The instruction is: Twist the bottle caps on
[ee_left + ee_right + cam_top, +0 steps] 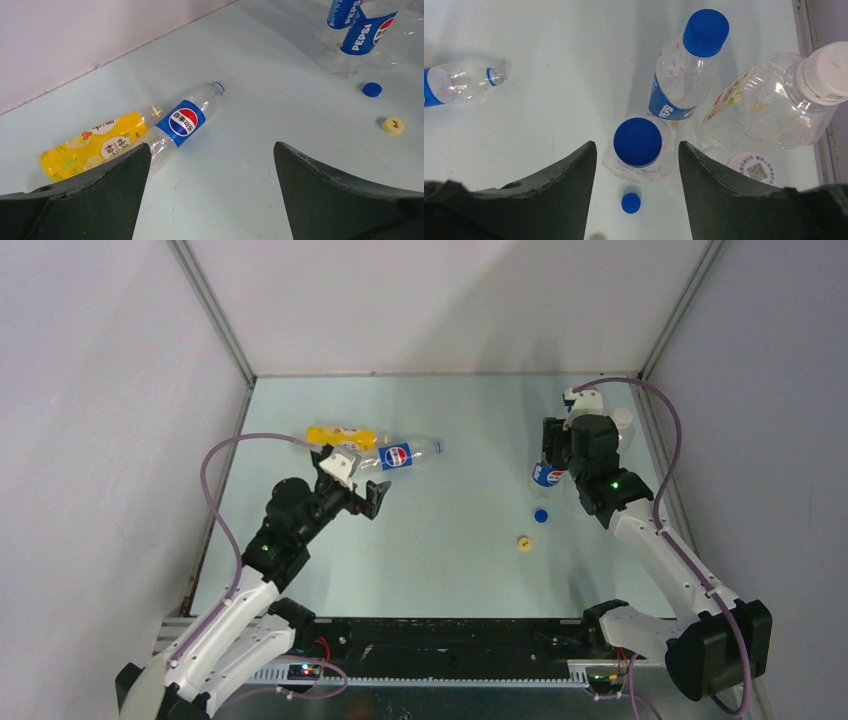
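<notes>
Pale table [450,420], white walls [100,390].
- Your right gripper [637,147]: jaws apart, straddling upright Pepsi bottle [659,167], blue cap on, no contact.
- Second capped Pepsi bottle [689,65]: 1 o'clock.
- Your left gripper [210,200]: jaws wide, empty.
- Lying Pepsi bottle [185,120], yellow bottle [95,142]: 11 o'clock, uncapped.
- Loose blue cap [372,89], yellow cap [392,125]: 2 o'clock.
- Judged: two capped, two left.

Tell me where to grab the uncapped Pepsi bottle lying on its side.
Take the lying Pepsi bottle across its labelled middle, coming down from above with the open left hand. It lies flat, neck away from the yellow bottle crowding its base, so the label band looks clearest.
</notes>
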You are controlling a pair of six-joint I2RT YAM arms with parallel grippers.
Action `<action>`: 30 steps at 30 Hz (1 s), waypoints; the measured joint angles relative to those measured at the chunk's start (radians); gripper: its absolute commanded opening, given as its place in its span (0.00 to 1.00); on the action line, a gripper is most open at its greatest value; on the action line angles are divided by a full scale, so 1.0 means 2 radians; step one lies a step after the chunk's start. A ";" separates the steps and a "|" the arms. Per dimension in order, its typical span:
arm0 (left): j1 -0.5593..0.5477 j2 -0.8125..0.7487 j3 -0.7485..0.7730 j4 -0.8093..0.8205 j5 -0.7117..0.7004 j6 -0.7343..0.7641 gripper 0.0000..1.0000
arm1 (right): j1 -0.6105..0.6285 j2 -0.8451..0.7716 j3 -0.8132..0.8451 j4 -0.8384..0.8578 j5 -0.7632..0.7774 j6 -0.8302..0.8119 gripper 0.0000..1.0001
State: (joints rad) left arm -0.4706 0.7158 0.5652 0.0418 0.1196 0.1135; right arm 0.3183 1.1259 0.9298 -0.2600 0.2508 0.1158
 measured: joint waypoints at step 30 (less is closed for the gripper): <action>0.001 -0.038 0.052 -0.120 -0.013 -0.113 1.00 | -0.016 -0.240 -0.001 -0.071 -0.103 -0.029 0.99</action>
State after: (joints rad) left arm -0.4683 0.6399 0.6689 -0.1989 0.0937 -0.1131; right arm 0.2867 0.6460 0.9283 -0.4026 0.0448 0.0586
